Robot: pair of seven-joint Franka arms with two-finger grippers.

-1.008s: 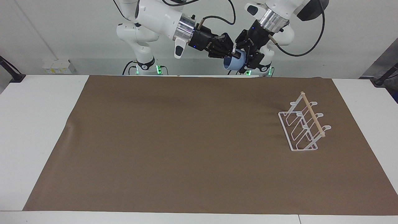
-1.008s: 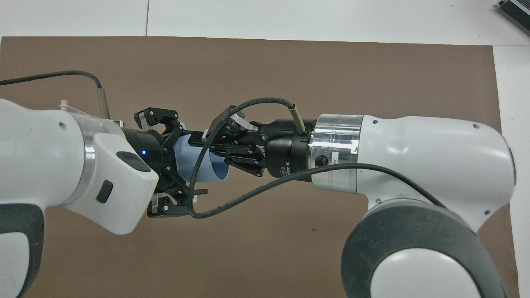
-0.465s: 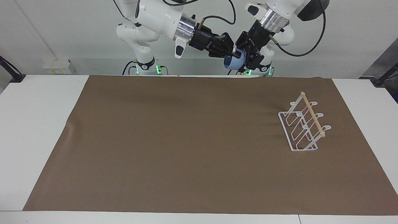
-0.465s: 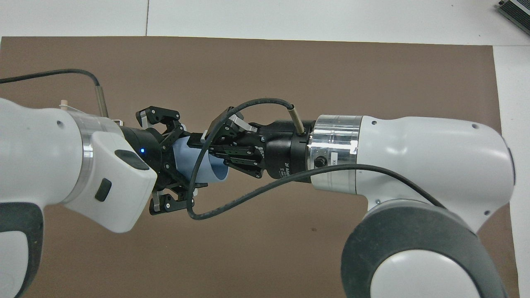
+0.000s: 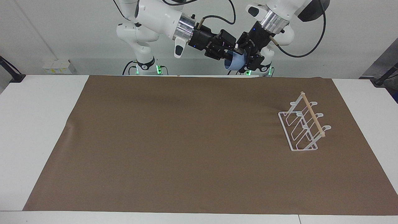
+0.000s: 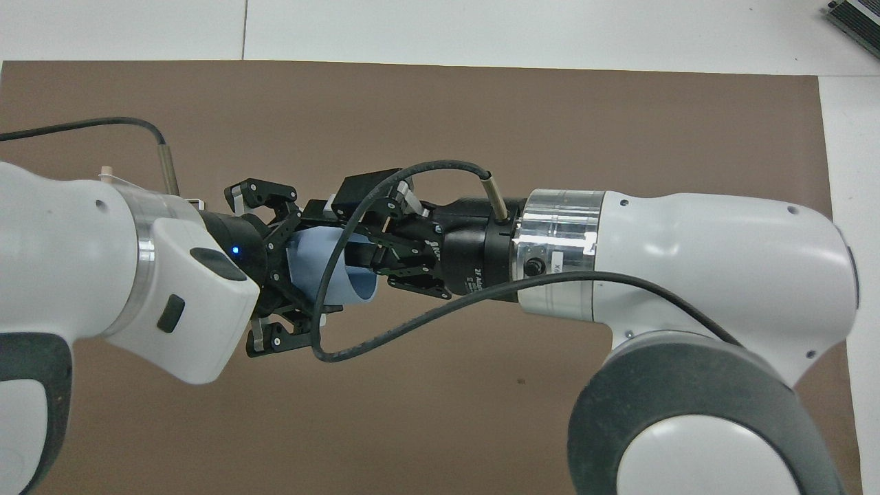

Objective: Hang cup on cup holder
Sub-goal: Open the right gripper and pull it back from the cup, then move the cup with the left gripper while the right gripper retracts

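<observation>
The light-blue cup (image 5: pixel 233 63) (image 6: pixel 302 254) hangs in the air over the mat's edge nearest the robots, lying on its side. My left gripper (image 5: pixel 243 60) (image 6: pixel 330 265) is shut on the cup's body from its base end. My right gripper (image 5: pixel 230 49) (image 6: pixel 347 227) faces it at the cup's mouth, open, with its fingers spread around the rim. The white wire cup holder (image 5: pixel 306 124) with its wooden dowel stands on the mat toward the left arm's end of the table. In the overhead view my left arm hides it except for a dowel tip (image 6: pixel 105 170).
A brown mat (image 5: pixel 186 149) covers most of the white table (image 5: pixel 37 130). My right arm's black cable loops over the grippers in the overhead view.
My left gripper closed on the cup's body. After that my right gripper opened and let go of the cup's rim. The cup stayed nearly in place.
</observation>
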